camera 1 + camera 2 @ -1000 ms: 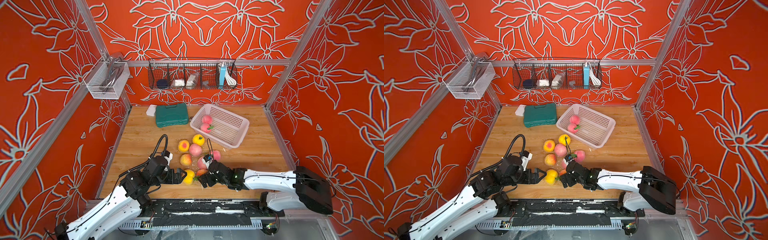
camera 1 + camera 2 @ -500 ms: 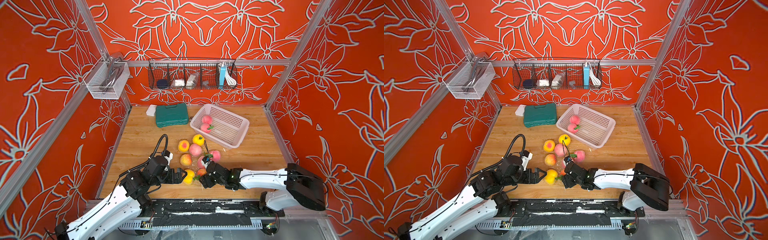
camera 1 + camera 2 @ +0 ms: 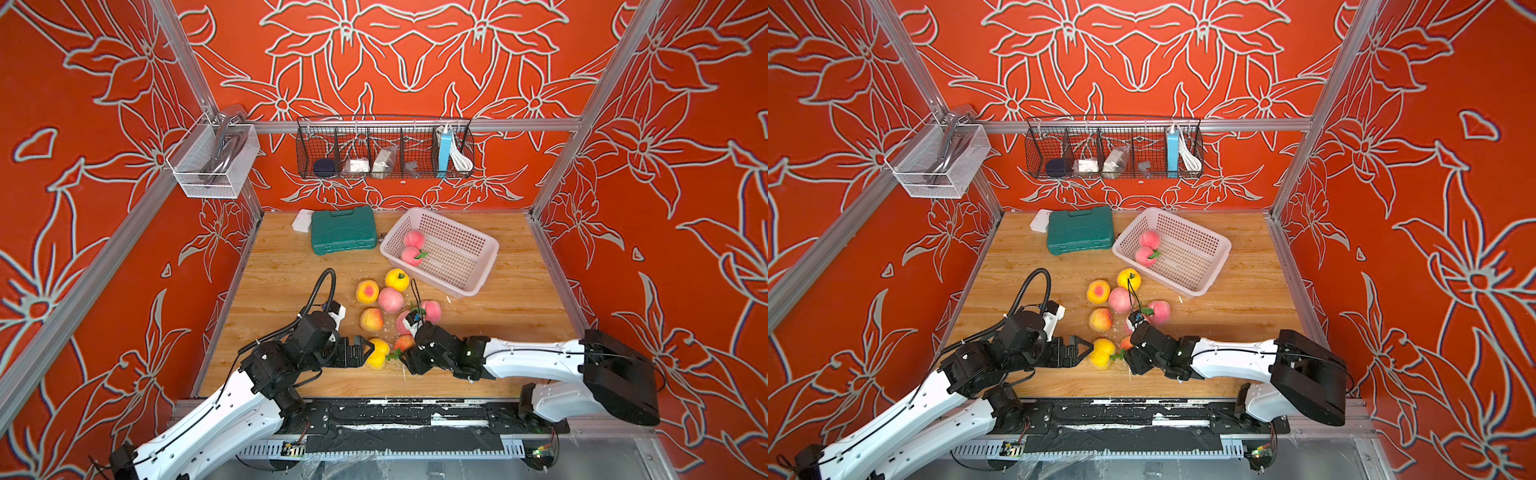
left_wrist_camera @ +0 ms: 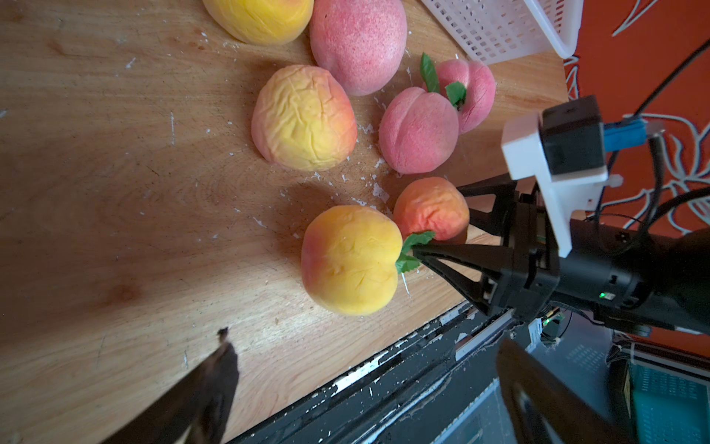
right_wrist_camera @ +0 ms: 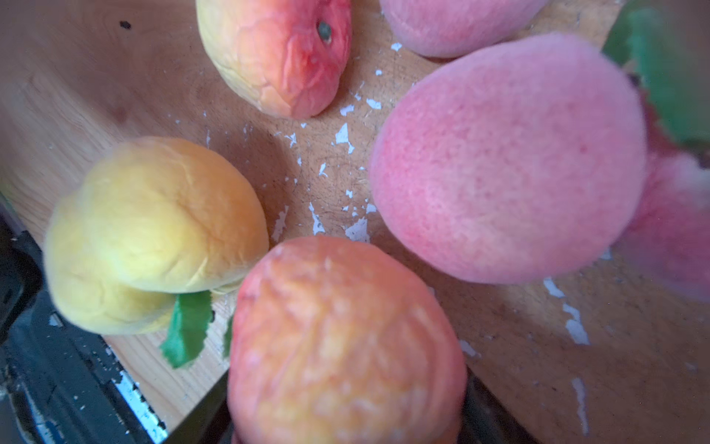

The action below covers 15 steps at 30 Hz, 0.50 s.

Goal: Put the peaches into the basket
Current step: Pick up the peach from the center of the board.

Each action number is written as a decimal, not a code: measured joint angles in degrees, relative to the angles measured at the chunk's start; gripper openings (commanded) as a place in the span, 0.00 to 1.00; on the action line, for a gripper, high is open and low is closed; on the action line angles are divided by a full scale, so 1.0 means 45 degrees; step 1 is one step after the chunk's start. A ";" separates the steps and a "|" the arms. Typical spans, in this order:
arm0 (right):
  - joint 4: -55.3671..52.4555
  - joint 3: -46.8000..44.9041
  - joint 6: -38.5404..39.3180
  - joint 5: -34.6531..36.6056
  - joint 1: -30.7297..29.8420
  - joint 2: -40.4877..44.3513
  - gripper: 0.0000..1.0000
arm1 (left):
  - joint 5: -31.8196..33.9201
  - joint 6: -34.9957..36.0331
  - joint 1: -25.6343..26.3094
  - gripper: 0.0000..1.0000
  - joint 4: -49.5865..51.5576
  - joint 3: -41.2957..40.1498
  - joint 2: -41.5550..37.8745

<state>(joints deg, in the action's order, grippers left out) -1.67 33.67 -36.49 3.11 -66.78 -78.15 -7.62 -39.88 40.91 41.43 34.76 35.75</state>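
Observation:
The pale pink basket stands at the back right with two pink peaches in it. Several more peaches lie loose on the wooden table in front of it. At the near edge my right gripper is shut on an orange-red peach, one finger pressed to each side. Right beside it lies a yellow peach with a green leaf. My left gripper is wide open just left of it, holding nothing.
A green case and a small white box lie at the back left. A black wire rack and a white mesh bin hang on the walls. The black front rail runs just below both grippers.
The right gripper's fingers have closed in onto the orange-red peach, and the right arm's elbow has shifted left. The left arm has stayed still.

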 measured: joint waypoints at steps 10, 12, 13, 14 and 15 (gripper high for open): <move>-0.2375 0.0199 0.0364 0.0568 0.0000 0.2341 0.65 | 0.0194 0.0194 0.0000 0.99 -0.0034 0.0243 0.0724; -0.2934 0.0418 0.0461 0.0699 0.0015 0.2982 0.65 | 0.0248 0.0291 0.0000 0.99 -0.0034 0.0447 0.0981; -0.3215 0.0568 0.0544 0.0758 0.0073 0.3283 0.65 | 0.0277 0.0345 0.0000 0.99 -0.0044 0.0631 0.1185; -0.3512 0.0772 0.0622 0.0758 0.0175 0.3526 0.66 | 0.0291 0.0398 0.0000 0.99 -0.0063 0.0767 0.1336; -0.3798 0.1015 0.0714 0.0758 0.0301 0.3706 0.66 | 0.0325 0.0500 -0.0005 0.99 -0.0102 0.0971 0.1559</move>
<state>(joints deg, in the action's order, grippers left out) -18.76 38.24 -33.28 6.52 -65.43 -61.47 -6.15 -37.63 40.88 40.97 39.13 42.76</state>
